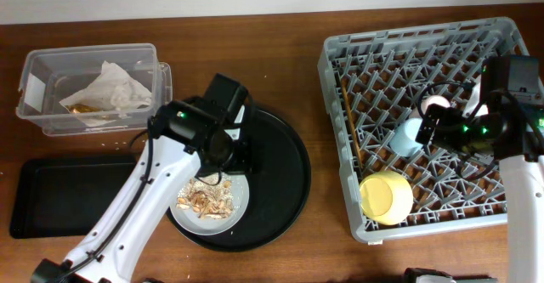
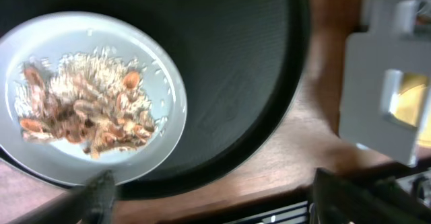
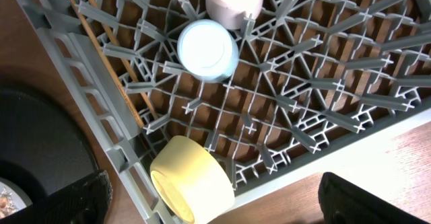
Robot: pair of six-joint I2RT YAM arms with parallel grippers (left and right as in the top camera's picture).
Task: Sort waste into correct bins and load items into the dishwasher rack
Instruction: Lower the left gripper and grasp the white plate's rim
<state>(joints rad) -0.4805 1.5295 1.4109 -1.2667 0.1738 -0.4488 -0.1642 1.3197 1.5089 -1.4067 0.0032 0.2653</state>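
Observation:
The grey-white plate (image 1: 240,200) with beige-brown food scraps (image 1: 208,198) sits on the large round black tray (image 1: 280,172). My left gripper (image 1: 223,147) hovers over the plate's far edge, open and empty. In the left wrist view (image 2: 215,197) its fingers are wide apart, and the plate (image 2: 161,83) and scraps (image 2: 81,109) lie at the left. The grey rack (image 1: 425,36) holds the pink cup (image 1: 436,103), blue cup (image 1: 408,136), yellow bowl (image 1: 386,196) and chopsticks (image 1: 350,117). My right gripper (image 1: 429,128) is open and empty above the rack (image 3: 316,83).
The clear box (image 1: 38,70) at the back left holds the white napkin (image 1: 110,87) and a brown wrapper (image 1: 81,108). The shallow black rectangular tray (image 1: 59,198) lies at the front left. The right wrist view shows the bowl (image 3: 192,177) on its side at the rack's edge.

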